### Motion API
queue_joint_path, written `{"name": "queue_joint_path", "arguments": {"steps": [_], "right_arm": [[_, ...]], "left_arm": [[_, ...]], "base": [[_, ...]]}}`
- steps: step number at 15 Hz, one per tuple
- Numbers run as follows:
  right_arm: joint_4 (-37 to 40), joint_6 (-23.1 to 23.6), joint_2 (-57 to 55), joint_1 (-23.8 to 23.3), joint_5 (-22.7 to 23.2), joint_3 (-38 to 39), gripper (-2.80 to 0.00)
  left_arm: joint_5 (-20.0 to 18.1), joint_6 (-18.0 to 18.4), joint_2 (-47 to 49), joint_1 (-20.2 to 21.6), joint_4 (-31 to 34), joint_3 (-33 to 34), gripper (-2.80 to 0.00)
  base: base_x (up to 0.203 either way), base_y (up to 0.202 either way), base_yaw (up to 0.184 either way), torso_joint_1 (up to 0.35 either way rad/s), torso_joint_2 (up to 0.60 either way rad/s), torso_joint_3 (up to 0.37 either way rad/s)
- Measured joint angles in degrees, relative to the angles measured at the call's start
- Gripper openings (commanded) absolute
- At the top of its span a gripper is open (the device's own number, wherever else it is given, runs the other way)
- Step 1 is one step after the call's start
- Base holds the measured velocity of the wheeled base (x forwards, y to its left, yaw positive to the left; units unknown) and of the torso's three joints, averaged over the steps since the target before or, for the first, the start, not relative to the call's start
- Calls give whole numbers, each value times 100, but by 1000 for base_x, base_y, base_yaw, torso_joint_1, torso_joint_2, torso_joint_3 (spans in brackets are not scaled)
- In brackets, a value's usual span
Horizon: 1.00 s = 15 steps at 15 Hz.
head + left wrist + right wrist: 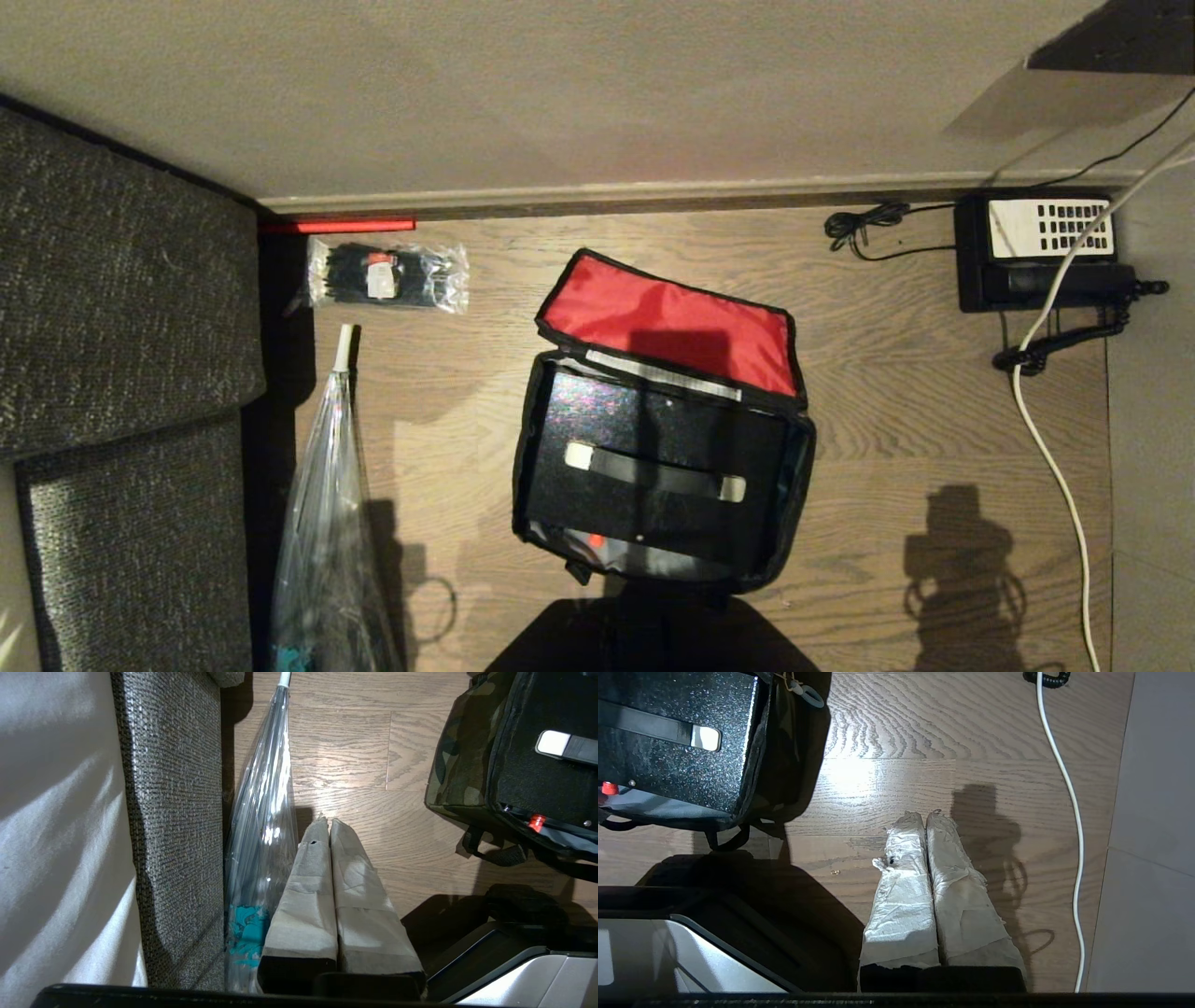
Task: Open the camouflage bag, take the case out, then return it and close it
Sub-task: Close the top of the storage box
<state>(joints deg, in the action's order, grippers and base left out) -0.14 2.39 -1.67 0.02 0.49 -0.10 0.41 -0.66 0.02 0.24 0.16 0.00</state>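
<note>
Bag [667, 317] open on floor, case [653, 462] inside. Left gripper [328, 820] and right gripper [924, 814] pressed together, apart from bag, flanking it.

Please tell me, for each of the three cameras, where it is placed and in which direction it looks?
Head view: high, looking down at the open camouflage bag holding the case; no arm shows.
Left wrist view: behind the shut left gripper, facing the floor beside a clear umbrella.
Right wrist view: behind the shut right gripper, facing the floor near a white cable.
Shared: all views show the bag and case.
</note>
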Motion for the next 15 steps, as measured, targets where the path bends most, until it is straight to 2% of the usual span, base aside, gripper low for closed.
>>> {"name": "queue_joint_path", "arguments": {"steps": [7,8,10,12,15], "right_arm": [[0,61,0,5,2,-9,-280],[0,63,0,2,28,-96,-280],[231,67,-1,-2,273,-841,-280],[1192,30,-4,0,511,-2035,-280],[3466,-136,-45,-2,730,-3389,-280]], "left_arm": [[-1,-1,0,0,0,0,-280],[0,0,0,0,0,0,-280],[2,0,0,0,6,0,-280],[0,0,0,-2,2,0,-280],[0,-1,0,-2,1,0,-280]], "base": [[0,0,0,0,0,0],[0,0,0,0,0,0],[0,0,0,0,0,0],[0,0,0,0,0,0],[0,0,0,0,0,0]]}}
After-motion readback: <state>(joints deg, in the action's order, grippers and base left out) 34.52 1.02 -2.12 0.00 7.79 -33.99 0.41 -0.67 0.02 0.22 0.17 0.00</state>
